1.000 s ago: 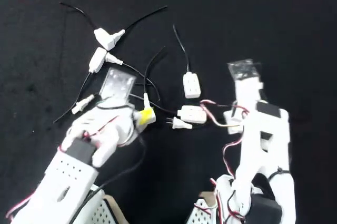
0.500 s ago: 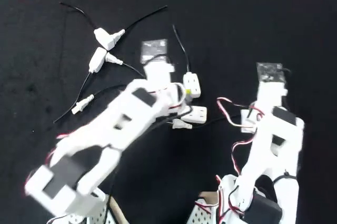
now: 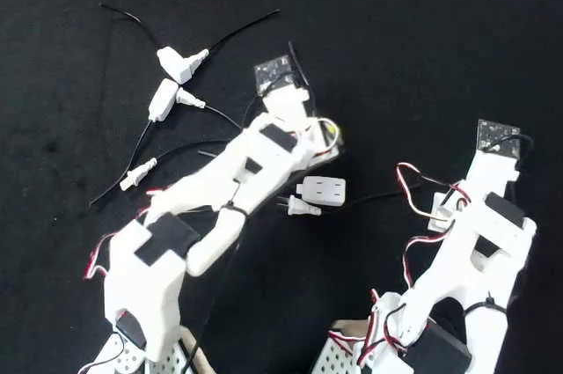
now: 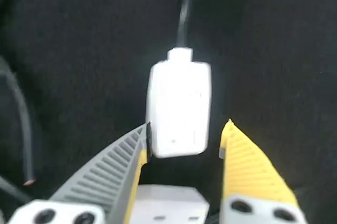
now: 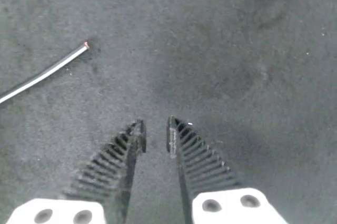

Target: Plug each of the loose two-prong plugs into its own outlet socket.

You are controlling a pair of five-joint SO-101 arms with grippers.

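Plug task, mid-table: the left gripper (image 4: 185,128) was seen spread open around a white outlet socket (image 4: 179,110) lying near the middle of the black table (image 3: 440,57). The grey finger (image 4: 124,147) was pressed against one side of the socket and the yellow finger (image 4: 239,150) was held just off the other, so nothing was clamped. The right gripper (image 5: 155,129) was positioned low over the table's right side, its jaws drawn almost together with a narrow gap and nothing gripped. A second socket (image 3: 322,190) was pictured just beside a loose two-prong plug (image 3: 303,208); another plug (image 3: 138,176) was left well apart at the left
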